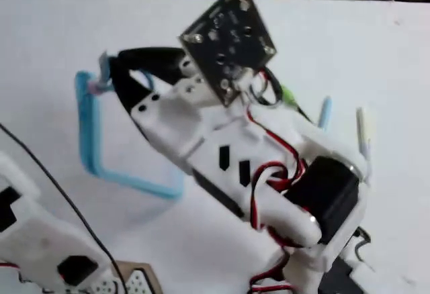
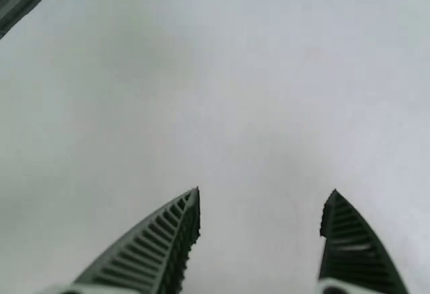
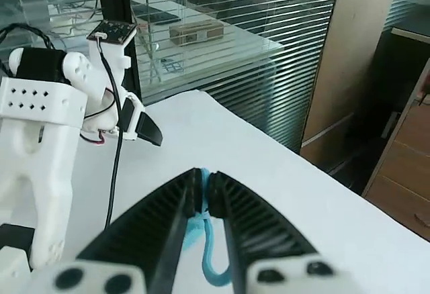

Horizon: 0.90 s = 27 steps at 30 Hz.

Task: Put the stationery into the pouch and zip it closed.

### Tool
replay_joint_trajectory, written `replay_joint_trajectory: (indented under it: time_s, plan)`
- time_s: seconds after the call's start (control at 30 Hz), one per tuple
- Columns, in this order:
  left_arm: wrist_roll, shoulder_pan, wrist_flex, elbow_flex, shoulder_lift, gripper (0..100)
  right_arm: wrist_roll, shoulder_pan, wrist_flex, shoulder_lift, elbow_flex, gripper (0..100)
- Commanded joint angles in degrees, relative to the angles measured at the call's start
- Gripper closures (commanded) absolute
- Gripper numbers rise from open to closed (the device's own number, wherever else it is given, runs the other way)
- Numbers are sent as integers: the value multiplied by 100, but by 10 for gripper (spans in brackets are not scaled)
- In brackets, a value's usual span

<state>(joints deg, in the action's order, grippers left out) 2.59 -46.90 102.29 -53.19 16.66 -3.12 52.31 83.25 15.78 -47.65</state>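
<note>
Two grippers. High view: right gripper [image 1: 111, 79] was clamped on a thin blue cord by the pouch [image 1: 91, 139], toward the table's [image 1: 376, 39] far left corner. Left wrist view: left gripper [image 2: 262, 200] stood apart over bare table. Right wrist view: cord looked limp and light.

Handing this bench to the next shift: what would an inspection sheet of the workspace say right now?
Surface: white table.
Job's things: blue-edged pouch; blue pen, white pen and green item lie outside it.
Clutter: nothing seen.
Grippers: right gripper, fingers shut on the blue cord; left gripper open above the table.
Cables: red and black wires on the right arm; black cable across the table.
Surroundings: glass partition with blinds, wooden cabinet.
</note>
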Motion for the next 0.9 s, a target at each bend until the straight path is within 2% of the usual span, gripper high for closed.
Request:
replay_joint_trajectory:
  time_s: [0.0,0.13,0.2,0.3,0.4,0.53,0.7,0.77,0.87]
  plan:
    - [-26,207,0,-18,-541,706,-62,-48,391,92,79,981]
    - [-26,277,0,-18,-629,706,-97,-207,1332,92,352,981]
    - [-44,295,0,-18,-637,706,-431,-347,1763,92,360,981]
    - [-114,295,0,-18,-637,706,-818,-611,1807,180,413,981]
    - [-475,295,0,-26,-646,706,-862,-699,1807,215,475,981]
    - [-1319,286,9,-44,-743,706,-862,-848,1807,268,914,981]
    - [-3358,365,9,554,-1429,706,-870,-1473,1807,268,1354,981]
    - [-3631,453,9,958,-1780,706,-949,-1701,1807,268,1442,981]
    - [-3675,673,9,1741,-2457,706,-1371,-2053,1807,268,1451,981]
